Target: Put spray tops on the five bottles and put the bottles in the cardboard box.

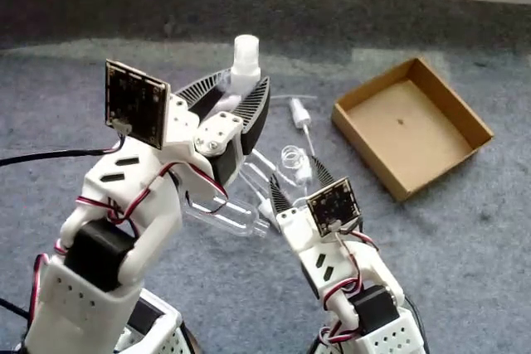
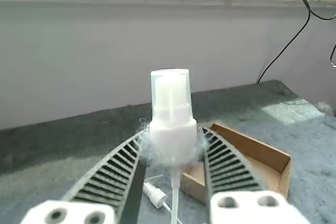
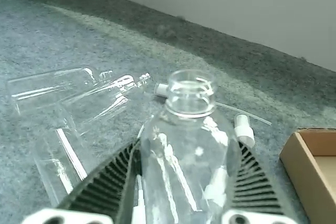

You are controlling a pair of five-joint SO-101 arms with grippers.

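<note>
Left gripper (image 1: pixel 241 80), clamped on a spray top (image 2: pixel 171 124) at upper centre of the high view, and right gripper (image 1: pixel 300 178), clamped on an uncapped bottle (image 3: pixel 189 129) at lower centre, appeared to be at the capping step, which would next require aligning the top above the bottle's neck.

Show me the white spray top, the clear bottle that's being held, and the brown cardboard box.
White plastic spray top (image 2: pixel 170 132), left wrist view, on its collar.
Clear bottle (image 3: pixel 186 150), right wrist view, on its body.
Brown cardboard box (image 1: pixel 415 134), high view, on its bare floor.
</note>
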